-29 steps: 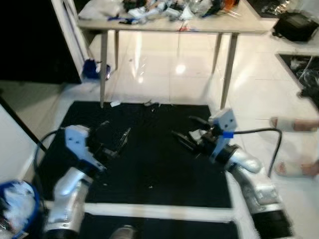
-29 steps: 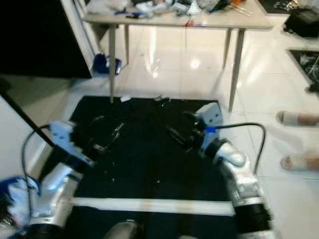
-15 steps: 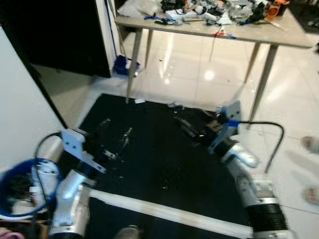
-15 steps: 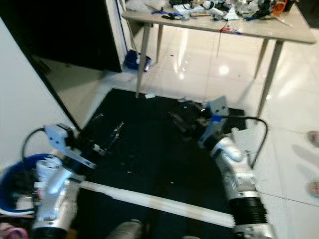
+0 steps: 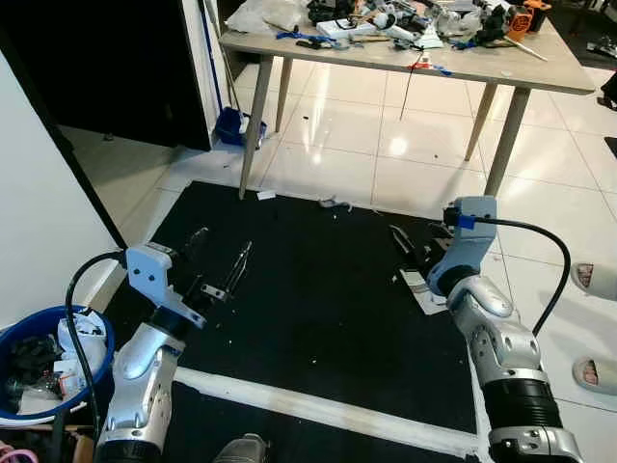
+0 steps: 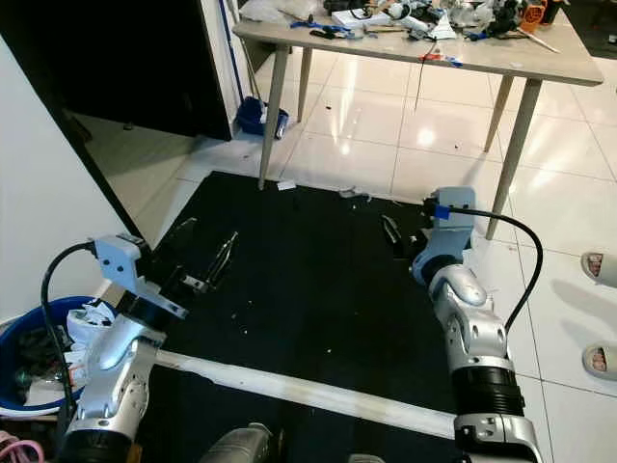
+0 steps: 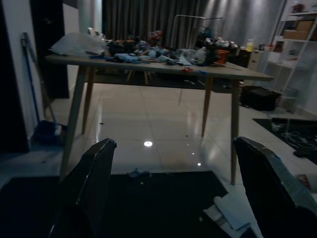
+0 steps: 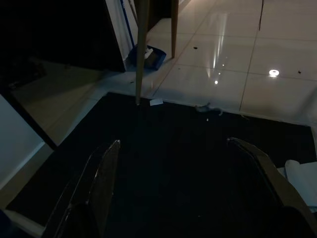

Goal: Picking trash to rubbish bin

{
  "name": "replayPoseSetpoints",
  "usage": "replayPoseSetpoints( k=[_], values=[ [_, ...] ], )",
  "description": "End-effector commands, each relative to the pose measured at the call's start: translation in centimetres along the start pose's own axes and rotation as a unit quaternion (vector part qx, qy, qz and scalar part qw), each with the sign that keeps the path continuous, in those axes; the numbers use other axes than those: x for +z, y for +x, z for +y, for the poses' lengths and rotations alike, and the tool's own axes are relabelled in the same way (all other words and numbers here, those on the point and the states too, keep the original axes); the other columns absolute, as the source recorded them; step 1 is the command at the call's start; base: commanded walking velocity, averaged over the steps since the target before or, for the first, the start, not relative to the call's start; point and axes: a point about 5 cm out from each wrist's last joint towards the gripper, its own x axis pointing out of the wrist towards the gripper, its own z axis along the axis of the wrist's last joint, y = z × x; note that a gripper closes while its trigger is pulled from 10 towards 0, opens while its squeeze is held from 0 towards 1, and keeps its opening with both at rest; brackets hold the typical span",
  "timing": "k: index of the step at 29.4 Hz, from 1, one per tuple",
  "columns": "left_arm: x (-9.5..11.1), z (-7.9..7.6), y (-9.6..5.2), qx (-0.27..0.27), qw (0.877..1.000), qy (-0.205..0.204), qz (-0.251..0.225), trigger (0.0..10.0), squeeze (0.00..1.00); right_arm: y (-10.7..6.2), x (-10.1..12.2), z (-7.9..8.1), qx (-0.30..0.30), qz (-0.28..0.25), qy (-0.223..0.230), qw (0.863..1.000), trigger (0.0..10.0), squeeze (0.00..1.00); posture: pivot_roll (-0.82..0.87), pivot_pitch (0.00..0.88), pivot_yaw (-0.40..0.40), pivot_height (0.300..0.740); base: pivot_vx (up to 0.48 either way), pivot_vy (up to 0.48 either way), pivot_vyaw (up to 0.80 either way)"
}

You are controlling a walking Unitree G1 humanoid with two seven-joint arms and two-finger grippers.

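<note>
A flat white piece of paper point(image 5: 416, 285) lies on the right edge of the black mat point(image 5: 318, 289); the right wrist view catches it too point(image 8: 302, 176). My right gripper point(image 5: 410, 246) hovers just above and behind the paper, open, with nothing between its fingers. Over the left part of the mat my left gripper point(image 5: 217, 258) is open and empty as well. A blue rubbish bin point(image 5: 19, 333) holding trash stands on the floor at the lower left, beside my left arm. Small scraps point(image 5: 333, 203) lie at the mat's far edge.
A wooden table point(image 5: 405, 58) piled with clutter stands beyond the mat on glossy white tiles. A blue dustpan point(image 5: 231, 125) leans by its left leg. A white wall point(image 5: 39, 212) is at my left. Slippered feet point(image 5: 593, 280) stand at the right. A white strip point(image 5: 318, 410) crosses the mat's front.
The camera has swung and steadied, so the whole scene has shifted. My right gripper now sits nearer the mat's right edge, by the white paper. The left gripper holds much the same pose.
</note>
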Motion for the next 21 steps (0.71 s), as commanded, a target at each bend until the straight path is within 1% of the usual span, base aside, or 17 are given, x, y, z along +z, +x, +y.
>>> replayPoseSetpoints(
  k=[1,3,4,9,13,21],
  values=[
    [-0.57,0.12,0.02,0.008,1.0,0.004,0.021,10.0,0.0,0.05,0.25,0.15,0.005,-0.006,-0.007,1.0,10.0,0.0,0.01,0.0,-0.006,0.74,0.0,0.0,0.0],
    [-0.7,0.13,0.23,0.002,0.999,0.017,0.028,10.0,0.0,0.13,0.36,0.35,0.01,-0.008,-0.015,1.0,10.0,0.0,0.01,0.0,-0.006,0.74,0.0,0.0,0.0],
    [-0.84,0.12,0.27,-0.002,0.999,0.019,0.035,10.0,0.0,0.17,0.39,0.41,0.01,-0.006,-0.019,1.0,10.0,0.0,0.01,0.0,-0.006,0.74,0.0,0.0,0.0],
    [-0.98,0.12,0.31,-0.011,0.999,0.019,0.039,10.0,0.0,0.24,0.43,0.5,0.009,-0.005,-0.025,1.0,10.0,0.0,0.01,0.0,-0.008,0.74,0.0,0.0,0.0],
    [-1.24,0.39,0.17,-0.008,0.999,0.02,0.042,10.0,0.0,0.29,0.51,0.55,0.01,-0.006,-0.033,0.999,10.0,0.0,0.01,0.0,-0.008,0.74,0.273,0.0,0.0],
    [-1.53,0.34,0.05,-0.012,0.999,0.02,0.045,10.0,0.0,0.3,0.65,0.52,0.013,-0.009,-0.042,0.999,10.0,0.0,0.01,0.0,-0.009,0.74,0.325,0.0,0.0]
  ],
)
